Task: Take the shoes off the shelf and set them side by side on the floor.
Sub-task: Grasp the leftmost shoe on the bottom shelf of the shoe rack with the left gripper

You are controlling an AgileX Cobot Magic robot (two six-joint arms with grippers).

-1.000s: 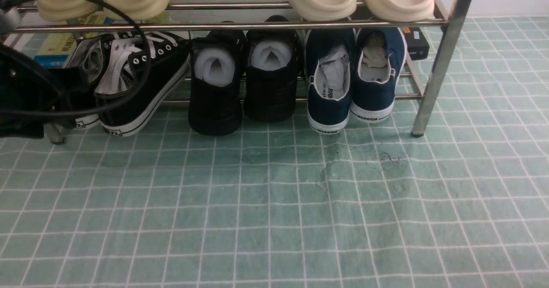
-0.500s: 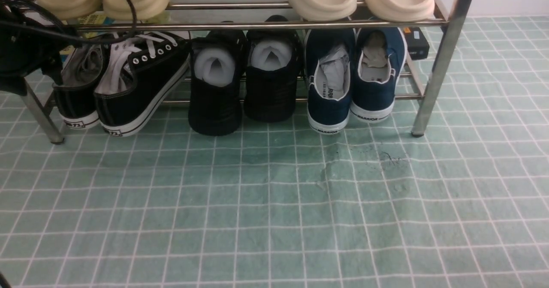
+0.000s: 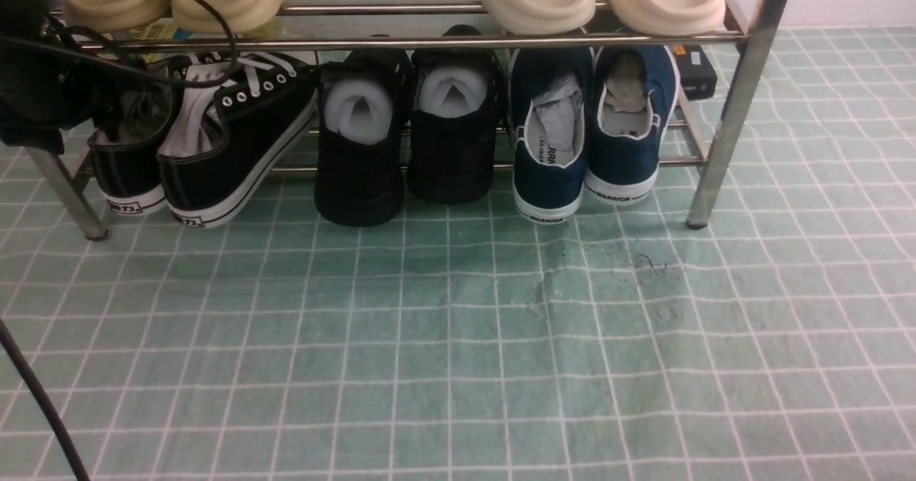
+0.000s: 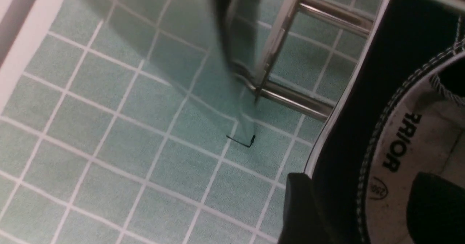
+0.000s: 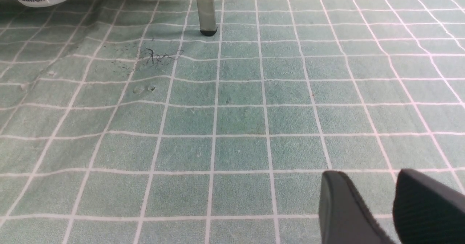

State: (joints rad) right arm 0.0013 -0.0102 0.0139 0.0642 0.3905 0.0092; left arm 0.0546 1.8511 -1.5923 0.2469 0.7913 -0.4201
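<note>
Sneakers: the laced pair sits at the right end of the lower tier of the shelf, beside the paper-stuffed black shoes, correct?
No: the front view shows the sneakers at the left end of the lower tier of the shelf, beside the paper-stuffed black shoes.

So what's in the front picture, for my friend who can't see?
Three pairs of shoes sit on the lower tier of a chrome shelf: black laced sneakers at the left, black shoes stuffed with paper, navy slip-ons. The robot's dark left arm hangs by the sneakers; green gridded floor lies in front.
</note>
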